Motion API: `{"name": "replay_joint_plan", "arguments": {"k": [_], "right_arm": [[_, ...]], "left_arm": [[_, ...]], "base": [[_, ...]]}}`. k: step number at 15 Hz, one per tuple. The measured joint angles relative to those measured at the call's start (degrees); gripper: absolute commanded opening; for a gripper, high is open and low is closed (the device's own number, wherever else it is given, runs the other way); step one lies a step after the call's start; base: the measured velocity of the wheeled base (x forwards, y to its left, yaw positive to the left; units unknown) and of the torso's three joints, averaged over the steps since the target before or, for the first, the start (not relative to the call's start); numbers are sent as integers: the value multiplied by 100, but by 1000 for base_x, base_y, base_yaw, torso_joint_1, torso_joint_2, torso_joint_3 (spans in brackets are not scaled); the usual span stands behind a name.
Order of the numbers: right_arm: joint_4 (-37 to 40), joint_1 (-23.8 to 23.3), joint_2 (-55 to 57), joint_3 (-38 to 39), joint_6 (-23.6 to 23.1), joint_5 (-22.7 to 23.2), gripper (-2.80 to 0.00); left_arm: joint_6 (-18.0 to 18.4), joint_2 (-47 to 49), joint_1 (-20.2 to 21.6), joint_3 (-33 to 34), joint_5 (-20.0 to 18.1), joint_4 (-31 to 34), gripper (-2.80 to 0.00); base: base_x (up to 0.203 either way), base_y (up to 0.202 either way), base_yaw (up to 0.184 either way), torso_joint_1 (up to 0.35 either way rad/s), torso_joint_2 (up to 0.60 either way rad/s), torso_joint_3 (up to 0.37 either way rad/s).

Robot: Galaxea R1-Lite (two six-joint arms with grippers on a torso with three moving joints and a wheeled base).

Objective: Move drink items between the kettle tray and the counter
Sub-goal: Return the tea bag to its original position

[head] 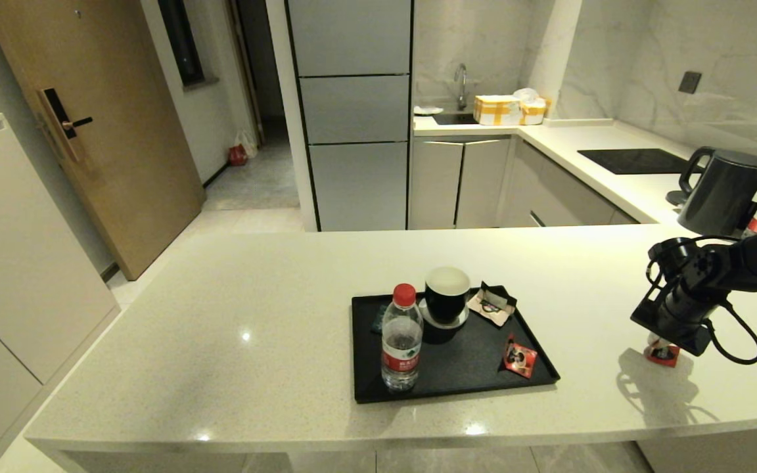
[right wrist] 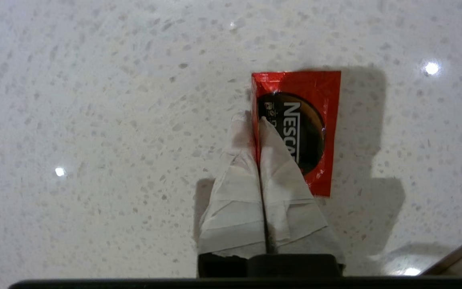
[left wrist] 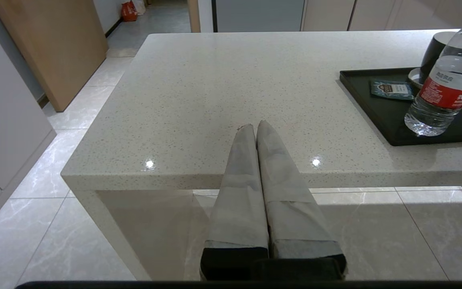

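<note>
Two flat red foil sachets: one (head: 520, 359) lying on matte black low-rimmed rectangular tray (head: 536, 341), other (right wrist: 307, 120) flat on glossy speckled off-white desk (head: 253, 315), well right of tray. Right pincer (right wrist: 255, 124) pointing down, cloth-wrapped fingers pressed together over that sachet's edge. Left pincer (left wrist: 254, 127) closed, empty, idle before desk's near edge.

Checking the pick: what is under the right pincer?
A red Nescafe sachet lies on the speckled counter; the shut right pincer covers its edge, so a real pinch cannot be seen.
</note>
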Motion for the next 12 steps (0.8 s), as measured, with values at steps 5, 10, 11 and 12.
{"name": "replay_joint_plan", "arguments": {"k": [5,10,11,12], "right_arm": [[32,16,-83,73,0,-7,-280],[126,254,-986,539,-156,866,-280],[132,382,-1244,664,-213,1018,-280],[147,599,-1543,819,-287,1117,-280]], "left_arm": [[3,0,-7,0,1,0,-280],[2,0,-2,0,2,0,-280],[1,0,-2,0,0,0,-280],[-1,0,-9,0,0,0,-280]], "base": [[0,0,0,0,0,0],[0,0,0,0,0,0],[0,0,0,0,0,0],[0,0,0,0,0,0]]}}
